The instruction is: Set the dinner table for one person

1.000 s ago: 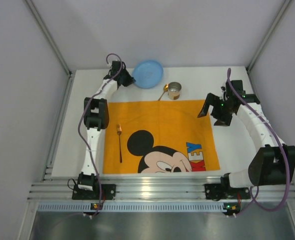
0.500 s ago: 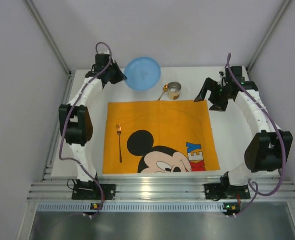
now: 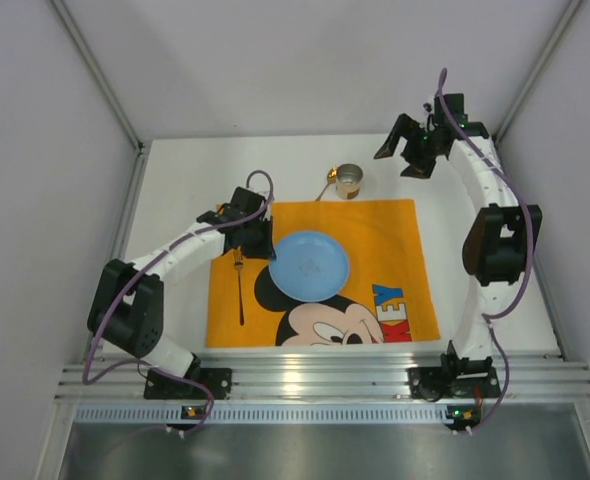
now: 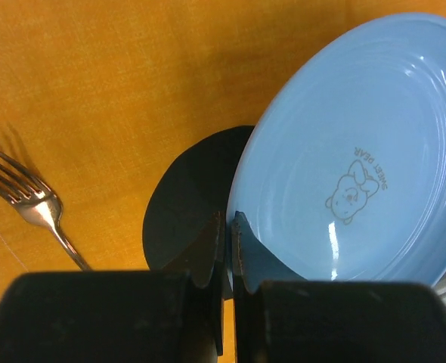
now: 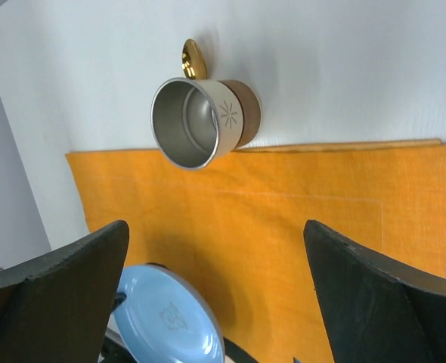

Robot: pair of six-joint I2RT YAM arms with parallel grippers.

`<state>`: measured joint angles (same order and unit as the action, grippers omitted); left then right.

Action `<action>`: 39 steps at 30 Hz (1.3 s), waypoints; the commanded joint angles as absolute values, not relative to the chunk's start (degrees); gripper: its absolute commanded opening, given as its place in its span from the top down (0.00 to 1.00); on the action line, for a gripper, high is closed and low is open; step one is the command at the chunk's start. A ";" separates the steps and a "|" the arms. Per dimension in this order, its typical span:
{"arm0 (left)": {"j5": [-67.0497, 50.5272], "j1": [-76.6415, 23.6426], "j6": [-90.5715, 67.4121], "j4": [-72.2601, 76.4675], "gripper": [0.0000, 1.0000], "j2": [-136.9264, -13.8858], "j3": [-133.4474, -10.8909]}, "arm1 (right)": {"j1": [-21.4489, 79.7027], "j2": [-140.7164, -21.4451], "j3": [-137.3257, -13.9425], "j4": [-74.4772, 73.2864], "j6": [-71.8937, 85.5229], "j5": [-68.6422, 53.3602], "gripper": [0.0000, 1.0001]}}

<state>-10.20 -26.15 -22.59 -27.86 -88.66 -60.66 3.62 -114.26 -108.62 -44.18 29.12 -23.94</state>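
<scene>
Left gripper (image 3: 271, 248) is nearly closed, fingers (image 4: 208, 249) pinching the left rim of the blue plate (image 3: 309, 265). The wrist view shows the rim clamped between both pads. The plate is over the middle of the orange Mickey Mouse cloth (image 3: 385, 240), covering part of Mickey's black ear. Can't tell if it lies flat or is tipped up.

Plate centre has a small bear drawing with "SWEET DEAR" printed above it (image 4: 368, 170). At the plate's 9 o'clock a fork (image 3: 240, 288) lies on the cloth, tines toward the far side, close to the gripper but apart from the plate. The cloth reads "KEY" in blue, yellow and red at the plate's 4 o'clock.

The cloth is spread on the dinner table (image 3: 170, 195), the white top, which shows all round it.

At the plate's 12 o'clock, just past the cloth's far edge, a metal cup (image 3: 348, 181) stands upright on the white top. A gold spoon (image 3: 327, 184) is at the cup's 9 o'clock, its bowl against the cup.

Right gripper (image 3: 403, 158) is at the cup's 2 o'clock, fingers (image 5: 64, 280) spread wide, holding nothing, touching nothing.
</scene>
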 commanded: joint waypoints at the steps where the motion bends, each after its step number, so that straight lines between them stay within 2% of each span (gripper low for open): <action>1: -7.73 -28.55 -23.47 -24.87 1.00 -85.43 -59.33 | 6.06 -119.16 -113.55 -43.33 29.71 -23.03 0.00; 3: -5.90 -29.79 -21.89 -26.96 0.99 -86.83 -59.41 | 7.73 -121.63 -115.74 -43.33 30.49 -22.15 0.00; 4: -6.15 -30.14 -21.80 -28.72 0.93 -87.53 -60.72 | 8.17 -123.73 -116.53 -43.33 31.11 -21.89 0.00; 5: -6.24 -30.15 -21.27 -29.44 0.81 -88.06 -61.08 | 9.30 -124.79 -118.11 -43.33 31.46 -21.28 0.00; 6: -5.98 -30.32 -21.10 -30.49 0.65 -88.24 -61.26 | 9.93 -125.76 -118.91 -43.33 31.64 -21.01 0.00; 7: -5.63 -30.50 -21.01 -30.67 0.45 -87.72 -61.17 | 10.45 -127.69 -119.87 -43.24 31.90 -20.66 0.00; 8: -5.10 -30.50 -21.01 -30.67 0.03 -87.02 -61.00 | 11.59 -128.49 -121.71 -43.42 32.08 -20.05 0.00; 20: -0.62 -30.32 -20.48 -34.71 0.02 -83.23 -60.91 | 13.27 -136.84 -128.49 -44.38 35.16 -10.29 0.00; 24: -0.53 -30.24 -19.51 -35.07 0.02 -84.11 -61.35 | 13.36 -137.99 -128.93 -44.30 35.42 -8.70 0.18; 26: -0.53 -30.06 -18.90 -35.16 0.02 -84.98 -61.79 | 13.36 -138.95 -129.81 -44.21 34.98 -8.44 0.36; 27: -0.53 -29.88 -18.72 -35.16 0.02 -85.86 -62.40 | 13.36 -139.39 -130.25 -44.30 34.72 -8.52 0.46; 28: -0.53 -29.80 -18.46 -35.16 0.02 -86.48 -62.84 | 13.36 -140.09 -131.39 -44.30 34.37 -8.53 0.66; 30: -0.53 -29.79 -17.76 -35.33 0.03 -87.53 -64.59 | 13.45 -140.80 -132.62 -44.30 34.10 -8.70 0.85; 31: -0.53 -29.62 -17.49 -35.59 0.03 -88.76 -65.30 | 13.19 -140.89 -133.76 -44.12 34.10 -8.88 1.00; 39: -0.53 -27.69 -14.85 -37.27 0.02 -96.67 -79.51 | 9.85 -134.22 -132.37 -43.15 34.90 -11.69 1.00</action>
<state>-1.37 -28.86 -16.75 -37.54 -94.80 -72.75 12.23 -140.73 -131.68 -44.21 34.79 -10.92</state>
